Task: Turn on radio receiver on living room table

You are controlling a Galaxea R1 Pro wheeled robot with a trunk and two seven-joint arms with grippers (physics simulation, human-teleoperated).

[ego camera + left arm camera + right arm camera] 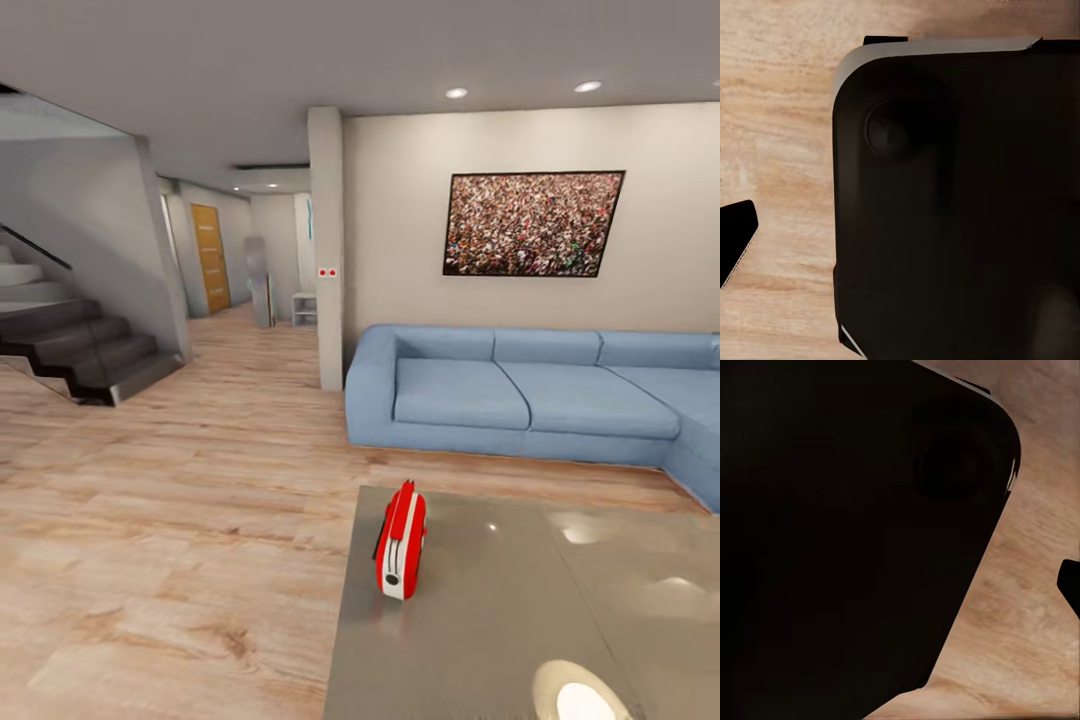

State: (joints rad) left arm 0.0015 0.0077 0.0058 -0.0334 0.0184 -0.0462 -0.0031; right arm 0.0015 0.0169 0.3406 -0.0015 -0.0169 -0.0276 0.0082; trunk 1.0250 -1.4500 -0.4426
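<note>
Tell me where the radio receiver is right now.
In the head view the radio receiver stands upright near the left edge of the grey table, with the blue sofa beyond it and wooden floor to its left.

Matte black robot body

A rounded-cornered black housing (960,210) with pale grey edge trim and a shallow round recess; similar dark housing (847,532) opposite.

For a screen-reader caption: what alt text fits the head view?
A thin red radio receiver stands upright near the left edge of a glossy grey table. Beyond it, a blue sofa sits against a wall with a framed picture; stairs rise at far left.
</note>
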